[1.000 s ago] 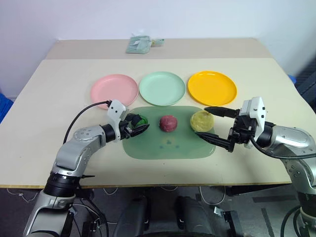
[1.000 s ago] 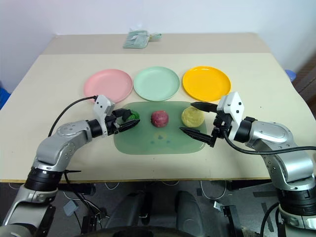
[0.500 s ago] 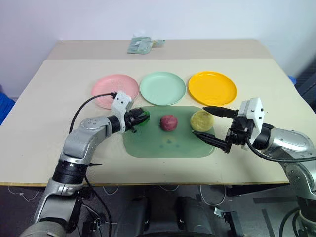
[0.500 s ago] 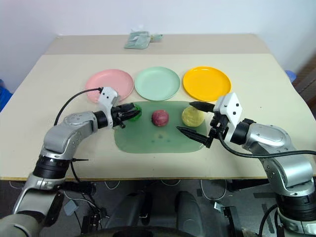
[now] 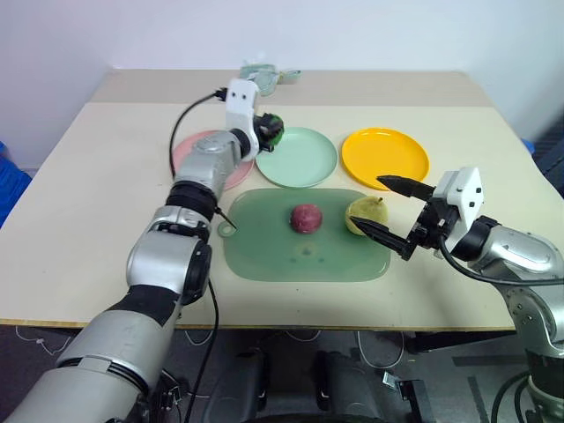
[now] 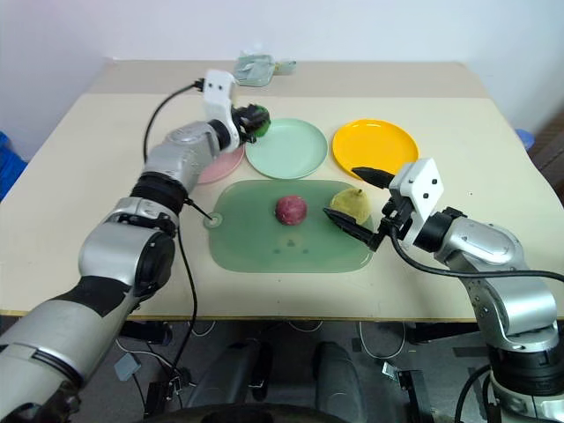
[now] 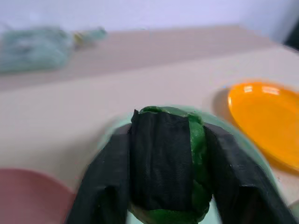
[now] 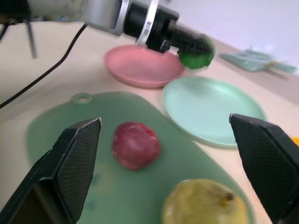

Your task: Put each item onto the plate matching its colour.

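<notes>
My left gripper point(image 5: 271, 130) is shut on the dark green leafy ball point(image 7: 196, 140), held well above the left rim of the mint green plate point(image 5: 304, 159). The pink plate point(image 8: 140, 67) lies to that plate's left, partly behind my left arm, and the orange-yellow plate point(image 5: 385, 159) to its right. A maroon round fruit point(image 5: 306, 218) and a pale yellow pear point(image 5: 368, 211) rest on the translucent green mat point(image 5: 264, 256). Above the mat's right end, my right gripper point(image 5: 367, 201) stands open, one finger on each side of the pear.
A pale green packet point(image 5: 256, 75) lies at the back of the table. A black cable point(image 5: 189, 115) loops from my left wrist over the pink plate. Bare tabletop lies on both sides of the mat and plates.
My left gripper has lifted the green ball off the mat's left end and carried it away and up to the mint green plate's rim. The right gripper has hardly moved.
</notes>
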`<action>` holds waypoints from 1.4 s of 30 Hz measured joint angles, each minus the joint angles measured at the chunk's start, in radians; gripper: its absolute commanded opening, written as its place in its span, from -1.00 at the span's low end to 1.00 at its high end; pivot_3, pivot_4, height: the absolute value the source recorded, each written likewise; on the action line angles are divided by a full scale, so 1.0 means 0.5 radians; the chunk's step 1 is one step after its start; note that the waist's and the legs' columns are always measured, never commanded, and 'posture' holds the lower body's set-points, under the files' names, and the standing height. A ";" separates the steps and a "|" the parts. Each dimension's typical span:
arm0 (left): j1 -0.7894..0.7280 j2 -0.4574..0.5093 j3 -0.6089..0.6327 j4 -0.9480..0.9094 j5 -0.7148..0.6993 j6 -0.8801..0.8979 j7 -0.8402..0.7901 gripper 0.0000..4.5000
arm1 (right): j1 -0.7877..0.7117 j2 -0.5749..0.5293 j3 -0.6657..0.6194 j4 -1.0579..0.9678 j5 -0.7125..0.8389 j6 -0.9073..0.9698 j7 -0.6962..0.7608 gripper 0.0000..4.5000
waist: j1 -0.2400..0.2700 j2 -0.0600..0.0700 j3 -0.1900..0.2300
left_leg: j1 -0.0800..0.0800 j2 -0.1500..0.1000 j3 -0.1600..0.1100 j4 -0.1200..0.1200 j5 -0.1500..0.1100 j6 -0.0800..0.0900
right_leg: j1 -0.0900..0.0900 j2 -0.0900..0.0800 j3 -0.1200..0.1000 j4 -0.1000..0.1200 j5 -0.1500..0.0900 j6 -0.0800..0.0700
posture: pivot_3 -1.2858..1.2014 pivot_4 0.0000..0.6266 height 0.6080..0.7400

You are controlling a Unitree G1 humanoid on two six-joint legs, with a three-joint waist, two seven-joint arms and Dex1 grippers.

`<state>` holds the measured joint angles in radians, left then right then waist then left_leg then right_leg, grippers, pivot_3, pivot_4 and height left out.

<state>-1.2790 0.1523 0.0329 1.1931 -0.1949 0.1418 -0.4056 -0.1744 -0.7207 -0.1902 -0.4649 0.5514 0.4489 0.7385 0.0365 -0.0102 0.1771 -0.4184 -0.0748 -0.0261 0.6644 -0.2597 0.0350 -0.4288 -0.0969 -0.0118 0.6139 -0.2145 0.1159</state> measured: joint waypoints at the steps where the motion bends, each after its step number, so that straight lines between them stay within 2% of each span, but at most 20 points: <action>1: -0.007 -0.016 0.004 0.067 0.020 -0.052 0.007 0.82 | -0.001 0.012 0.000 0.012 -0.015 -0.013 -0.010 1.00 | -0.001 0.000 0.000 | -0.003 0.000 0.000 0.000 0.000 -0.001 | -0.003 0.000 0.000 0.001 0.000 0.000 | 0.03 -0.52 1.00; 2: -0.011 -0.032 0.012 0.112 0.026 -0.095 0.015 0.99 | -0.002 0.021 0.000 0.022 -0.030 -0.022 -0.017 1.00 | 0.002 0.000 0.000 | -0.006 0.000 0.000 0.000 0.003 -0.005 | -0.006 0.000 0.000 0.001 0.000 0.000 | 0.03 -0.52 1.00; 6: -0.023 -0.045 0.065 0.137 0.032 -0.178 -0.045 0.99 | -0.004 0.054 0.000 0.028 -0.047 -0.034 -0.047 1.00 | 0.005 0.000 0.000 | -0.013 0.000 0.000 0.003 0.003 -0.005 | -0.011 0.000 0.000 0.002 0.001 0.002 | 0.03 -0.52 1.00; 9: -0.001 -0.031 0.078 0.029 0.016 -0.163 -0.259 0.99 | 0.026 0.072 0.000 0.013 -0.054 -0.039 -0.057 1.00 | 0.006 0.000 0.000 | -0.013 -0.001 0.000 0.004 0.001 -0.001 | -0.010 0.000 0.000 0.002 0.002 0.002 | 0.03 -0.52 1.00; 12: 0.241 0.011 0.043 -0.442 -0.063 0.012 -0.608 0.99 | 0.046 0.073 -0.001 -0.006 -0.053 -0.039 -0.059 1.00 | -0.005 0.002 -0.001 | -0.012 0.000 0.000 0.004 0.001 -0.001 | -0.010 0.000 0.003 0.002 0.002 0.002 | 0.03 -0.52 1.00; 15: 0.671 0.116 -0.075 -1.126 -0.183 0.334 -0.936 0.99 | 0.061 0.075 0.003 -0.024 -0.046 -0.036 -0.057 1.00 | -0.044 0.003 -0.002 | -0.012 0.002 -0.001 0.002 0.003 -0.005 | -0.011 -0.002 0.007 0.003 0.003 0.001 | 0.03 -0.52 1.00; 18: 0.975 0.257 -0.165 -1.615 -0.266 0.613 -1.101 0.99 | 0.084 0.080 0.011 -0.026 -0.044 -0.036 -0.055 1.00 | -0.052 0.004 -0.001 | -0.012 0.004 -0.002 0.003 0.003 -0.005 | -0.012 -0.001 0.008 0.004 0.005 -0.003 | 0.03 -0.52 1.00; 23: 1.284 0.481 -0.224 -2.174 -0.340 0.742 -1.277 0.99 | 0.089 0.104 0.046 -0.053 -0.033 -0.033 -0.056 1.00 | -0.045 0.004 -0.002 | 0.002 0.006 -0.002 0.003 0.004 -0.007 | 0.000 -0.001 0.008 0.003 0.004 -0.015 | 0.03 -0.52 1.00; 25: 1.347 0.545 -0.280 -2.262 -0.338 0.746 -1.328 0.99 | 0.089 0.106 0.049 -0.073 -0.031 -0.030 -0.057 1.00 | -0.039 0.004 -0.002 | 0.004 0.006 -0.002 0.003 0.004 -0.007 | 0.003 -0.001 0.008 0.001 0.004 -0.016 | 0.03 -0.52 1.00; 29: 1.358 0.557 -0.408 -2.271 -0.311 0.766 -1.365 0.99 | 0.103 0.106 0.047 -0.089 -0.012 -0.017 -0.061 1.00 | -0.037 0.004 -0.002 | 0.004 0.005 -0.002 0.003 0.003 -0.005 | 0.004 -0.001 0.008 0.000 0.004 -0.015 | 0.03 -0.52 1.00; 35: 1.195 0.425 -0.630 -1.990 -0.055 0.658 -1.249 0.99 | 0.175 0.105 0.025 -0.143 0.024 0.007 -0.095 1.00 | -0.039 0.004 -0.002 | 0.004 0.005 -0.002 0.003 0.004 -0.005 | 0.003 0.000 0.007 0.000 0.005 -0.012 | 0.03 -0.52 1.00; 38: 1.119 0.325 -0.667 -1.846 0.018 0.627 -1.171 0.61 | 0.194 0.105 0.014 -0.178 0.027 0.009 -0.114 1.00 | -0.043 0.004 -0.002 | 0.004 0.005 -0.002 0.003 0.004 -0.004 | 0.003 0.000 0.007 0.000 0.008 -0.008 | 0.03 -0.52 1.00; 40: 1.092 0.275 -0.665 -1.790 0.035 0.605 -1.112 0.17 | 0.225 0.104 -0.014 -0.197 0.028 0.009 -0.131 1.00 | -0.045 0.004 -0.002 | 0.004 0.006 -0.002 0.003 0.004 -0.004 | 0.003 0.001 0.007 0.001 0.008 -0.007 | 0.03 -0.52 1.00; 42: 1.078 0.249 -0.658 -1.767 0.037 0.603 -1.077 0.17 | 0.258 0.104 -0.039 -0.206 0.029 0.010 -0.143 1.00 | -0.045 0.004 -0.002 | 0.004 0.006 -0.002 0.003 0.004 -0.004 | 0.003 0.001 0.007 0.001 0.008 -0.007 | 0.03 -0.52 1.00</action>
<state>-0.7400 0.2769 -0.2958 0.3097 -0.1767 0.4434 -0.9441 -0.0453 -0.6685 -0.2097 -0.5678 0.5657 0.4537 0.6669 0.0138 -0.0082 0.1762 -0.4166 -0.0719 -0.0270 0.6656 -0.2580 0.0329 -0.4275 -0.0966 -0.0082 0.6144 -0.2107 0.1123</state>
